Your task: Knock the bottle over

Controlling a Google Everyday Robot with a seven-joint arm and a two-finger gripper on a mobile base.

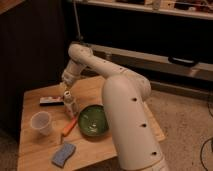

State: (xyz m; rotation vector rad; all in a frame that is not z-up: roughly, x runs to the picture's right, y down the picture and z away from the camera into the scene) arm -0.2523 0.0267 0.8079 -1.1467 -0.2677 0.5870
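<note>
Camera view: gripper (66,93) down low over the wooden table (35,150), right at the cap of the bottle (68,105), coming in from 12 o'clock. Bottle upright, between green bowl (93,120) at 4 o'clock and plastic cup (41,123) at 8 o'clock. Placed just above the top, likely for an easy tip. Not knocked over yet.

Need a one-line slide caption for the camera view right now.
Gripper poised just above the upright bottle on the table, beside a green bowl.
</note>
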